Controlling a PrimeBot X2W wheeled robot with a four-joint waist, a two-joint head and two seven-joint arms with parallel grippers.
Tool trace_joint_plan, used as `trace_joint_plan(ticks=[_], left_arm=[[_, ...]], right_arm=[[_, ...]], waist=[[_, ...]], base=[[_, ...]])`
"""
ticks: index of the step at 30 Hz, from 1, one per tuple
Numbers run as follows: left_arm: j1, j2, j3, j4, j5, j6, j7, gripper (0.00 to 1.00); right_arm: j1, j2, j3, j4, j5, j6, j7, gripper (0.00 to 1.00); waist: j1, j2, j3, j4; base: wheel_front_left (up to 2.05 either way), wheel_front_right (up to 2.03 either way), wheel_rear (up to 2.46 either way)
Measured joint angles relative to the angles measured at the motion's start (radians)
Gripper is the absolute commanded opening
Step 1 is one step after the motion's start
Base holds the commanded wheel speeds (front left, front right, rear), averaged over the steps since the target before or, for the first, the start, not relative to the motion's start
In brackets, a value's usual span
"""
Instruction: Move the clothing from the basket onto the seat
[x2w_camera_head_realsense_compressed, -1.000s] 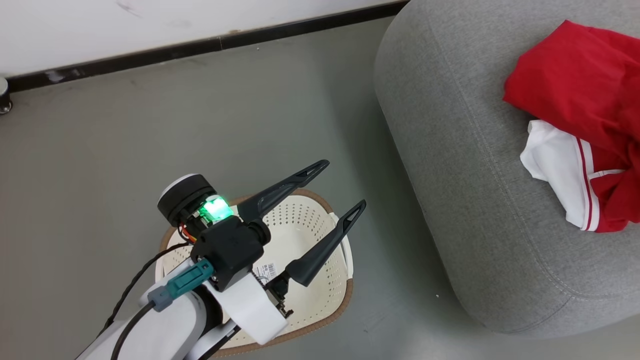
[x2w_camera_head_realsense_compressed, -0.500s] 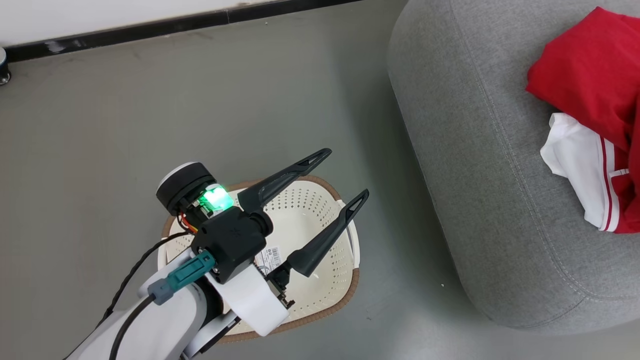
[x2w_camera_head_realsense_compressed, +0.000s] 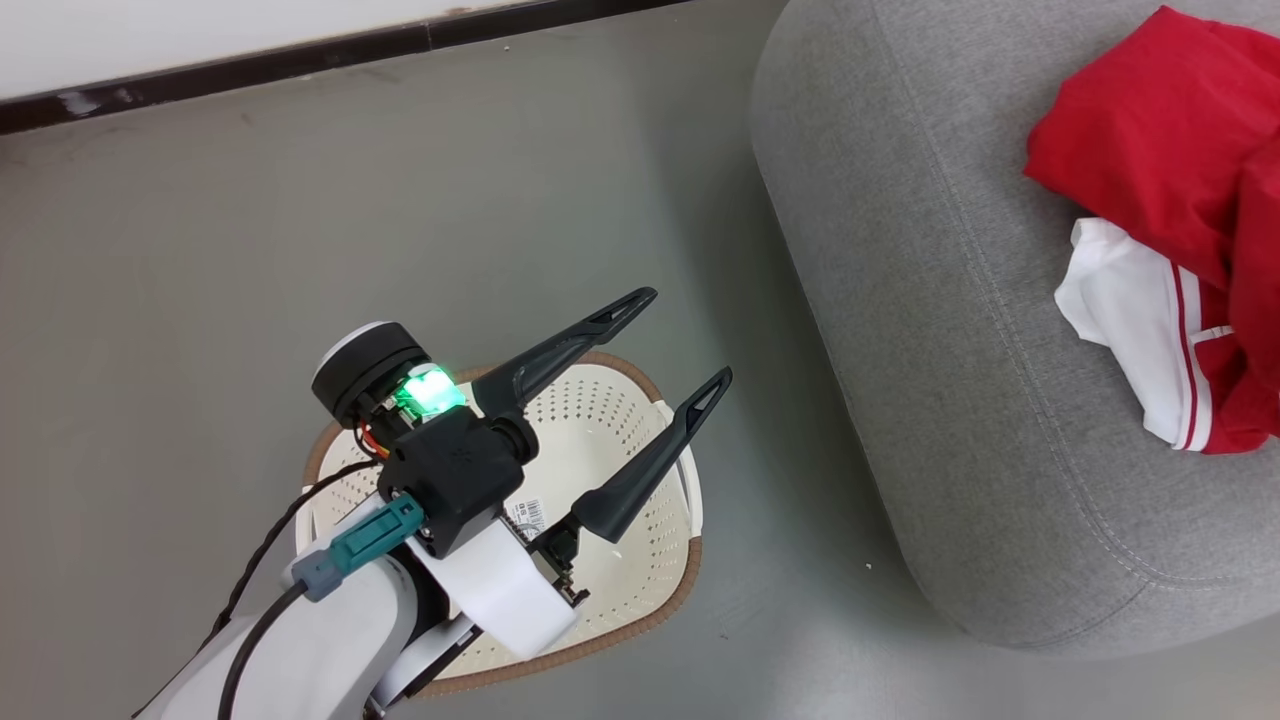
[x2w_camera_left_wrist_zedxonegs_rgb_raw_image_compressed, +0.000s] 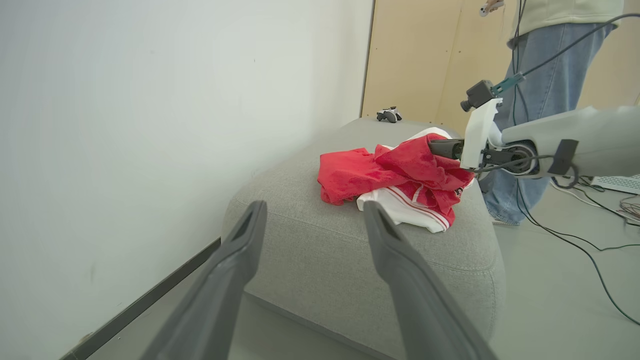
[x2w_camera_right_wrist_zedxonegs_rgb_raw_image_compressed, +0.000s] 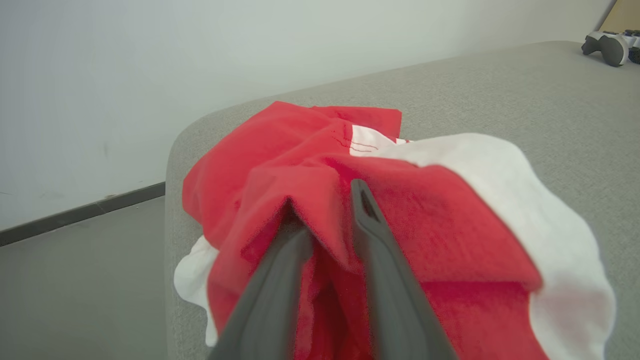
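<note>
clothing (x2w_camera_head_realsense_compressed: 1150, 170): red and white heap on seat (x2w_camera_head_realsense_compressed: 900, 300), cut off at the head view's right edge. basket (x2w_camera_head_realsense_compressed: 610, 420): on floor (x2w_camera_head_realsense_compressed: 300, 250), partly hidden by left arm (x2w_camera_head_realsense_compressed: 300, 640). right gripper (x2w_camera_right_wrist_zedxonegs_rgb_raw_image_compressed: 322, 195): jaws narrowly apart, red fold between, one tip covered; grip unclear. left gripper (x2w_camera_head_realsense_compressed: 683, 335): jaws wide apart, empty, above basket.

I can read nothing from here. The only print is a barcode sticker (x2w_camera_head_realsense_compressed: 528, 513) inside the basket (x2w_camera_head_realsense_compressed: 688, 590), just under the left gripper (x2w_camera_head_realsense_compressed: 683, 337) near the root of its fingers. Its characters are too small to make out.
</note>
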Motion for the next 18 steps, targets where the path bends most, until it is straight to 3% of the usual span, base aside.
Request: trace_joint_plan(ticks=[18], left_arm=[[0.004,-0.005,0.007,0.049,-0.011,0.000,-0.053,1.00]], right_arm=[[0.096,-0.021,0.132,-0.118,-0.009,0.000,0.003,1.00]], waist=[[0.0000,0.0000,-0.058,-0.047]], base=[[0.00,0.00,0.00]])
